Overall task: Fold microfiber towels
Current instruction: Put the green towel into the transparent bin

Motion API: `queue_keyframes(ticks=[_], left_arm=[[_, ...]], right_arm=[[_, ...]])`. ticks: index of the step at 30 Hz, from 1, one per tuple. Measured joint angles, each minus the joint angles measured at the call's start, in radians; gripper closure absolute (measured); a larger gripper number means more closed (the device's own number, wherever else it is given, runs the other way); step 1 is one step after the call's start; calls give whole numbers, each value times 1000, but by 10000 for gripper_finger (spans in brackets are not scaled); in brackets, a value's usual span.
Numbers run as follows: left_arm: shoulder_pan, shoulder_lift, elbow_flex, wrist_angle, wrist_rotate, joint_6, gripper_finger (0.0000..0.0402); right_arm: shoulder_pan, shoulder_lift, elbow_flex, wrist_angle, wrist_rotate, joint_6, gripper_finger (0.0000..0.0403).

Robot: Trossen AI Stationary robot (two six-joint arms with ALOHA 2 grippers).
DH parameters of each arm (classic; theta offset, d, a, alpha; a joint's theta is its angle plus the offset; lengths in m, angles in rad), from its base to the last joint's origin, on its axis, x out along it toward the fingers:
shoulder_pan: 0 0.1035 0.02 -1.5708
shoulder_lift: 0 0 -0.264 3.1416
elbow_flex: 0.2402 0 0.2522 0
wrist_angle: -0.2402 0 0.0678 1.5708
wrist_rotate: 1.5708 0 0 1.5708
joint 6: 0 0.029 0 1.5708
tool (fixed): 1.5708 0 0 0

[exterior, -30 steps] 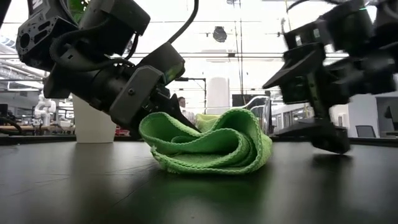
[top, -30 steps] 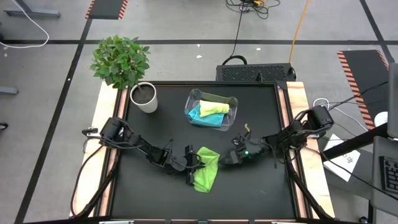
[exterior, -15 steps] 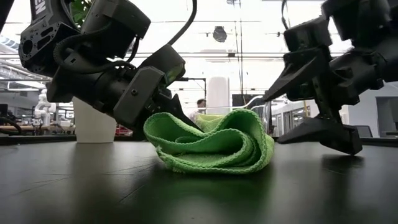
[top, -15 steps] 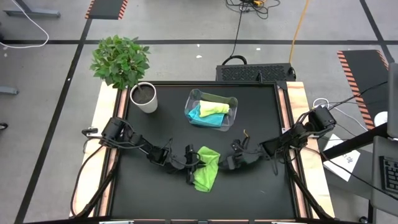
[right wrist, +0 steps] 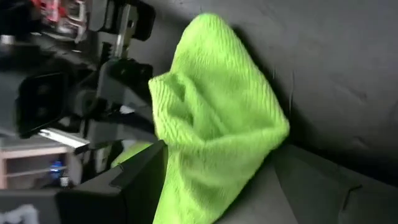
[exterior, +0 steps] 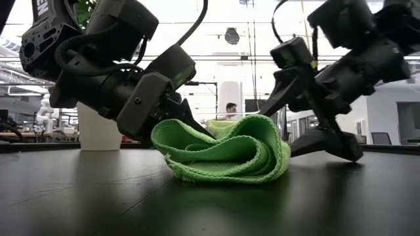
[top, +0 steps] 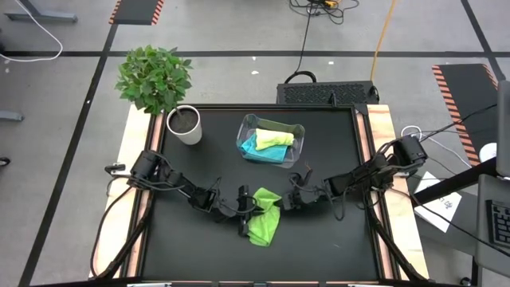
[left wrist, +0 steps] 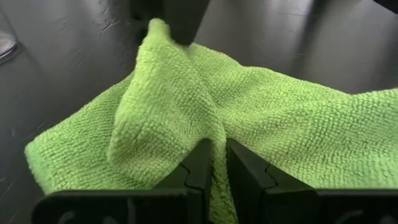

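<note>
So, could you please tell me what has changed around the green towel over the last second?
The right end effector, jaws open, has moved in toward the bright green towel and now straddles its edge without closing. The left end effector stays shut on the towel's other side. The towel itself has barely shifted; the bin and plant pot are unchanged.

A black tabletop point(top: 335, 247) with pale wooden side edges carries everything. On it lie a crumpled bright green towel point(top: 264, 223) near the front, a clear plastic bin point(top: 246, 132) toward the back, and a white plant pot point(top: 185, 126) at the back left corner.
</note>
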Motion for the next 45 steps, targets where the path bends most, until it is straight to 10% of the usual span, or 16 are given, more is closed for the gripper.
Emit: queue_keyframes(ticks=[17,29,45], left_arm=[[0,-2,1,0,22,36,353],[0,-3,2,-5,20,36,353],[-136,-235,2,-104,-117,365,353]], right_arm=[[-51,153,145,23,-123,-157,134],[-42,159,142,130,-163,-465,387],[-85,17,141,181,-274,-770,397]])
